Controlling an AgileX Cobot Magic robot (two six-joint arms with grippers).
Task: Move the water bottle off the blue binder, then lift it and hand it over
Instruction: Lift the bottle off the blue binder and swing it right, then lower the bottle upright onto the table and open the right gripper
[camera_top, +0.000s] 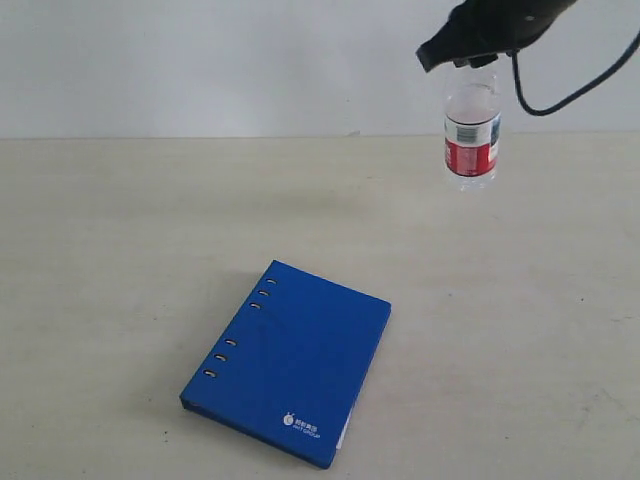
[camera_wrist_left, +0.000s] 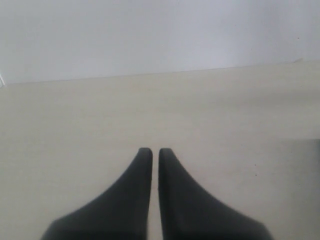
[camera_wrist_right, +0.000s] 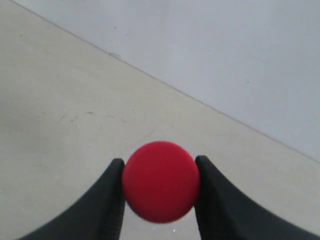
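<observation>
One pale beige worktop (camera_top: 120, 250), matte and plain, running back to a blank white wall (camera_top: 200, 60).

One flat rectangular royal-blue ring binder (camera_top: 300, 360), closed, lying askew toward the front of the worktop; row of holes along its left edge, small white logo at the near corner, white page edges showing at the near right side.

One left hand (camera_wrist_left: 151, 150), black, clenched on nothing, fingers nearly touching, above bare worktop.

One clear plastic water bottle (camera_top: 471, 130) with red and white label, upright, well apart from the binder, beyond it to the right, apparently hanging clear of the surface.

One right hand (camera_wrist_right: 159, 161), black, above the bottle, grasping its round red screw cap (camera_wrist_right: 161, 181) from both sides.

One black cable (camera_top: 570, 95), looping beside the right hand, before the wall.
</observation>
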